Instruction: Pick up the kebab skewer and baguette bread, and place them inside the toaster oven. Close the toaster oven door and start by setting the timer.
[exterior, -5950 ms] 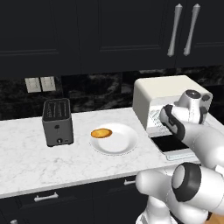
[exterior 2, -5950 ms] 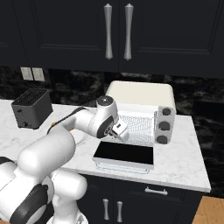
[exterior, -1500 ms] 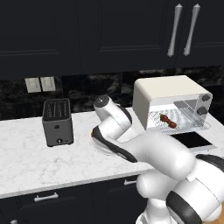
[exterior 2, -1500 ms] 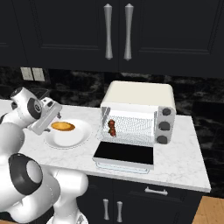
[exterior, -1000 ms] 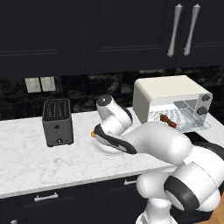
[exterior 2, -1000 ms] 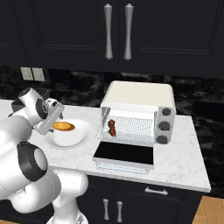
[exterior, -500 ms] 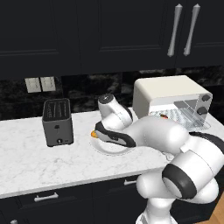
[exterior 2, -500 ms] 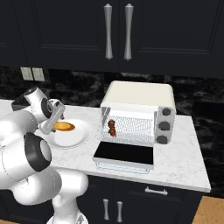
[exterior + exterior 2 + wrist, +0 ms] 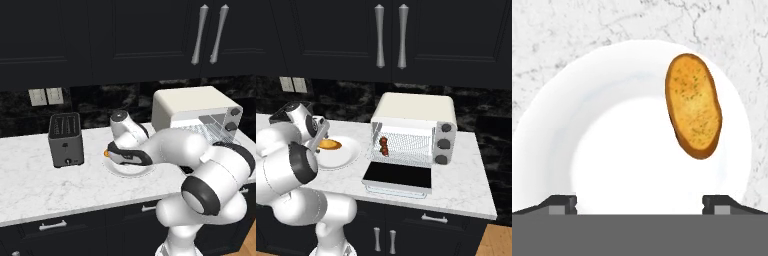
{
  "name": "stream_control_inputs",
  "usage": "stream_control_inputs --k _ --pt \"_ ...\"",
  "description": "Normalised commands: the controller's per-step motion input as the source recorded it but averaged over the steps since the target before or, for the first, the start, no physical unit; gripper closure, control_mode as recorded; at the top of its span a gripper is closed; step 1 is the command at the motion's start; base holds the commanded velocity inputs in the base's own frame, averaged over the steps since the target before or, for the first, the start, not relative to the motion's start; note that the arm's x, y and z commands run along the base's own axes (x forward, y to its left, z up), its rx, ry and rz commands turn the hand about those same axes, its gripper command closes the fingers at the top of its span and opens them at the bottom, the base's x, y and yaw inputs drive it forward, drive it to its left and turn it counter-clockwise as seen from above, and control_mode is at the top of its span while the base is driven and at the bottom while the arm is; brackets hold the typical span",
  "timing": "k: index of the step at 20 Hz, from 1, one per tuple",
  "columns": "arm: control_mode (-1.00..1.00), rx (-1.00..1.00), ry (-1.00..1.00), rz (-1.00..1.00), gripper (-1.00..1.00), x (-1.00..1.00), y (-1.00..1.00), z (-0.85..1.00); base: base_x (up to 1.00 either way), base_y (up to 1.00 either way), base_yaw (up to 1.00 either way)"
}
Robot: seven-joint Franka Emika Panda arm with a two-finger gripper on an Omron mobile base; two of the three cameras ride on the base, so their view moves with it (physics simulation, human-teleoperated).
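The baguette bread (image 9: 693,105) is a golden-orange oval lying on a white plate (image 9: 587,125), toward one side of it. My gripper (image 9: 639,202) hangs open just above the plate, and the bread lies beyond its fingertips (image 9: 719,202), not between them. From the right base view the baguette bread (image 9: 330,145) shows beside my hand (image 9: 317,142). The kebab skewer (image 9: 384,146) rests on the wire rack inside the cream toaster oven (image 9: 413,107). The toaster oven door (image 9: 398,177) lies folded down flat, open.
A dark grey slot toaster (image 9: 65,139) stands on the marble counter left of the plate (image 9: 127,169). The oven's knobs (image 9: 444,144) sit on its right side. Dark cabinets with silver handles (image 9: 389,36) hang above. My white arm crosses in front of the oven (image 9: 195,107).
My hand has swung left over the plate and dropped closer to it, still open. The baguette and the skewer have not moved.
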Motion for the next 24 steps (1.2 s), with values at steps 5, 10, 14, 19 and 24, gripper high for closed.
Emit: stream_control_inputs --k 5,10,14,19,24 --pt "-1.00 0.00 0.03 0.01 -1.00 0.27 0.06 -0.01 0.00 0.00 0.00" --pt "-1.00 0.00 0.10 0.00 -1.00 0.21 0.06 -0.22 0.00 0.00 0.00" --pt "-1.00 0.00 0.07 0.00 -1.00 0.21 0.12 -0.20 0.00 0.00 0.00" --pt "-1.00 0.00 0.01 0.00 -1.00 0.23 0.05 -0.09 0.00 0.00 0.00" --pt "-1.00 0.00 0.00 0.00 -1.00 0.15 0.08 -0.17 0.00 0.00 0.00"
